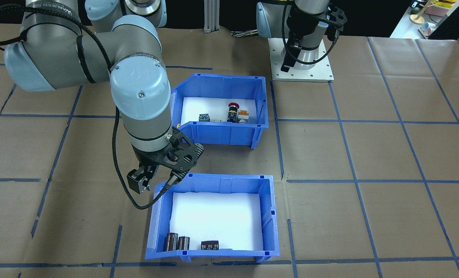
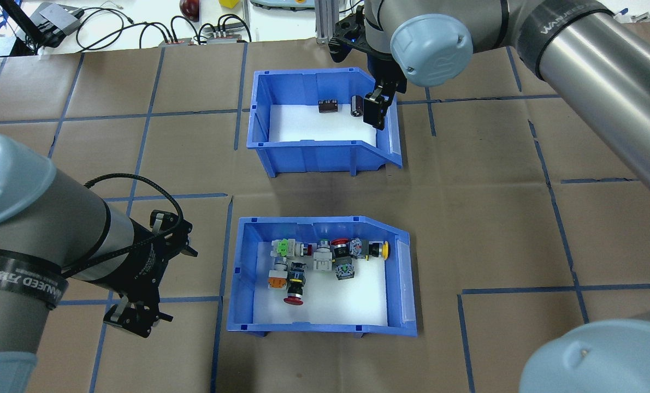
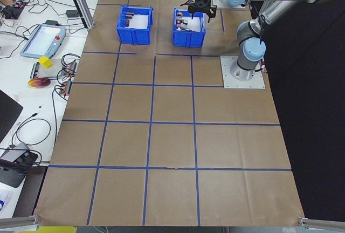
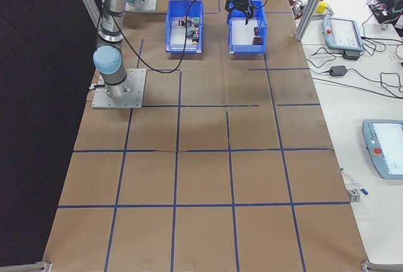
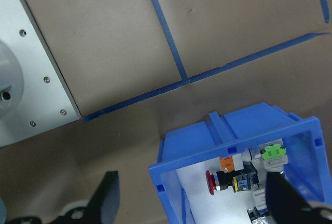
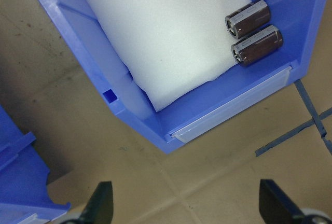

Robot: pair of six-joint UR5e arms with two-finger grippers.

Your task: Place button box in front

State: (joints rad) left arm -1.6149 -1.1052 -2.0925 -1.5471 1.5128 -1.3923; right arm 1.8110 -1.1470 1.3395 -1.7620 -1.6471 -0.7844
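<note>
button box [image 2: 325, 322] rigid, light, loose switches inside | grip wall rim beside left fingers [image 5: 106, 203], apart | right fingers [image 6: 101, 203] apart

The button box [image 2: 237, 284] is sitting upright on the brown paper in the lower centre of the overhead frame — a blue plastic open-top bin with a white lining and one sloped corner at its upper right. Small push-button switches are lying along the upper half of its floor — a red mushroom head [image 2: 294, 297], an orange one [image 2: 276, 281], a green one [image 2: 285, 247] and a yellow one [image 2: 384, 250] among them.
</note>
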